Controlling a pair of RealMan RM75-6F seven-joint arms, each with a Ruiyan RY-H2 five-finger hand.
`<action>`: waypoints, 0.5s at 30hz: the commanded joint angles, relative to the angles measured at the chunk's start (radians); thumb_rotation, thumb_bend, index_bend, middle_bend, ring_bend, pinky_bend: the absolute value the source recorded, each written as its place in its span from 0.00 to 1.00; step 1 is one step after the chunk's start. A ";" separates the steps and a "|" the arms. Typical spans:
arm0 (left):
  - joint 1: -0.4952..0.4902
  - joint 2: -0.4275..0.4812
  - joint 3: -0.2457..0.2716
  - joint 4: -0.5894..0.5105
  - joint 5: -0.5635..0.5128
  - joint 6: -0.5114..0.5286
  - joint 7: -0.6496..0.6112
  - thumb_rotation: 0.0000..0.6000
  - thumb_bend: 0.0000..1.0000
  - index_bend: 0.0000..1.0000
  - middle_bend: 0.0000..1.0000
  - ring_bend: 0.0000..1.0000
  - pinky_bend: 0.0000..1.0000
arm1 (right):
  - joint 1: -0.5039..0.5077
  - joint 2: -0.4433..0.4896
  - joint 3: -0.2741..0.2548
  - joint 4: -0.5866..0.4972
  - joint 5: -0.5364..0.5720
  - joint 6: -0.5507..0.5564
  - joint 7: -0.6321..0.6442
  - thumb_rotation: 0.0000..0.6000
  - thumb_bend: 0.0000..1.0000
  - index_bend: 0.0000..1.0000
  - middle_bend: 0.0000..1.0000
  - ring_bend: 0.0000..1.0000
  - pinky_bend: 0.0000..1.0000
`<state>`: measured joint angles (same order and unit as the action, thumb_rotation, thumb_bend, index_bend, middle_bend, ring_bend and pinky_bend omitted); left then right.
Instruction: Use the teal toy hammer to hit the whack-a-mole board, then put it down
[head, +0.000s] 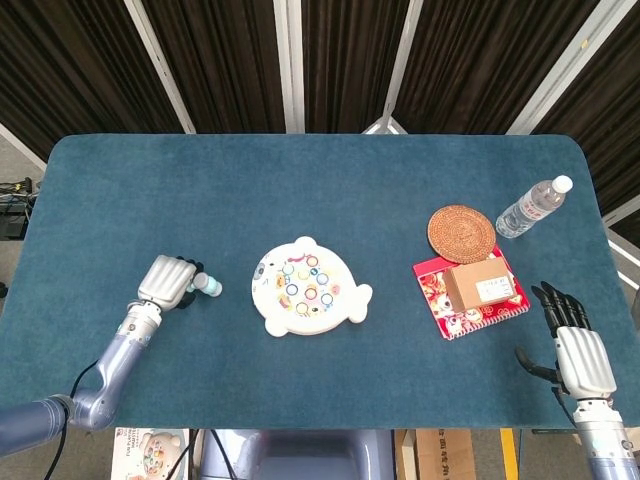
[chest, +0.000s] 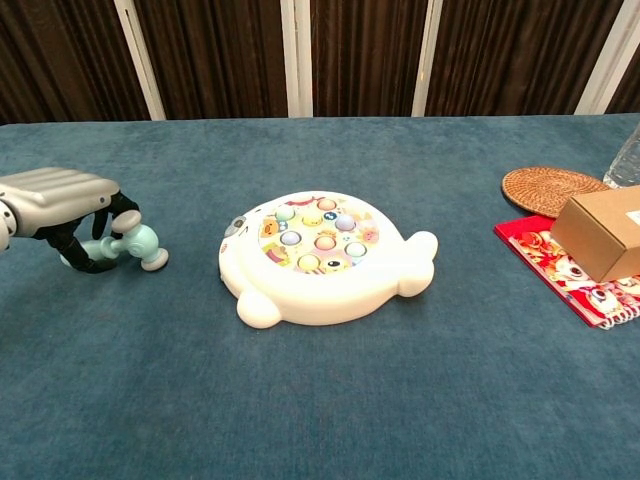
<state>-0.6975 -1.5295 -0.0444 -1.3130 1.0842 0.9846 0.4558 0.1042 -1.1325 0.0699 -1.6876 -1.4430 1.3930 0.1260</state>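
Observation:
The teal toy hammer (chest: 138, 246) lies low at the table's left side, its head with grey ends just left of the whack-a-mole board (chest: 320, 256). My left hand (chest: 62, 199) curls over its handle and holds it; the handle is mostly hidden under the fingers. In the head view the hammer (head: 207, 287) pokes out to the right of the left hand (head: 168, 282), a short gap from the white board (head: 308, 297) with its coloured buttons. My right hand (head: 576, 345) hovers at the front right, fingers spread, holding nothing.
A red booklet (head: 455, 306) carrying a cardboard box (head: 483, 286) lies right of the board. Behind it are a woven coaster (head: 461, 231) and a water bottle (head: 533, 207). The blue cloth table (head: 320, 190) has its front edge close to my right hand.

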 joint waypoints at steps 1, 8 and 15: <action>0.002 0.002 -0.002 -0.002 0.001 -0.002 0.000 1.00 0.36 0.46 0.44 0.45 0.57 | 0.000 0.001 0.000 0.000 0.000 0.000 0.000 1.00 0.30 0.00 0.00 0.00 0.00; 0.017 0.034 -0.005 -0.029 -0.006 0.002 0.012 1.00 0.04 0.22 0.17 0.19 0.34 | -0.001 0.002 -0.002 0.000 -0.003 0.002 0.001 1.00 0.30 0.00 0.00 0.00 0.00; 0.073 0.163 -0.011 -0.192 0.010 0.087 -0.012 1.00 0.02 0.05 0.00 0.03 0.15 | -0.003 0.004 -0.006 0.003 -0.010 0.006 -0.006 1.00 0.30 0.00 0.00 0.00 0.00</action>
<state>-0.6517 -1.4167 -0.0523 -1.4461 1.0831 1.0320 0.4604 0.1010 -1.1287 0.0647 -1.6854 -1.4526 1.3990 0.1213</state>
